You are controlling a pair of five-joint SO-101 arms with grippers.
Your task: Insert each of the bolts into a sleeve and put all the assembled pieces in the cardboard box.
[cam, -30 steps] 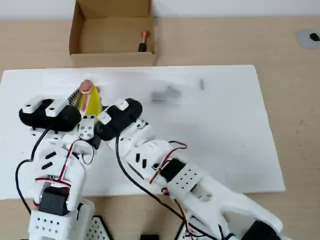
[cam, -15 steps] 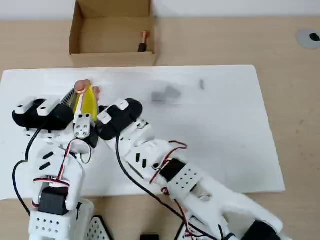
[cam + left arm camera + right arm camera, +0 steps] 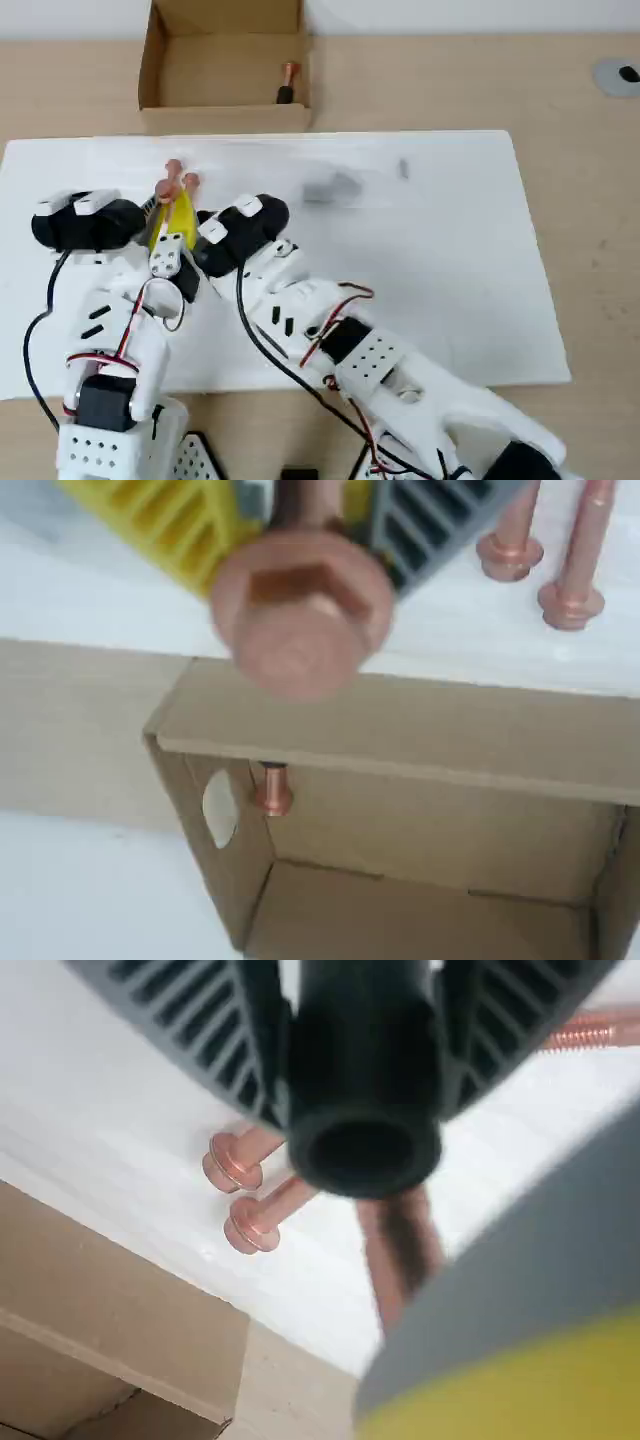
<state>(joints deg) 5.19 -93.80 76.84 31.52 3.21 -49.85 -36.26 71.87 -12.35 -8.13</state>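
My left gripper [image 3: 300,515] is closed on a copper bolt [image 3: 300,610]. One yellow finger and one grey one pinch its shaft, and the head sticks out past the tips. My right gripper [image 3: 365,1070] is clamped around a black sleeve [image 3: 365,1145], whose hollow end is clear of the fingers. I cannot tell whether the bolt and sleeve touch. Two loose bolts [image 3: 510,552] lie side by side on the white sheet [image 3: 420,250] just beyond my grippers. The cardboard box [image 3: 150,70] stands open on the table [image 3: 580,200], just past the sheet's far edge. One assembled piece [image 3: 287,82] rests inside against the wall on my right.
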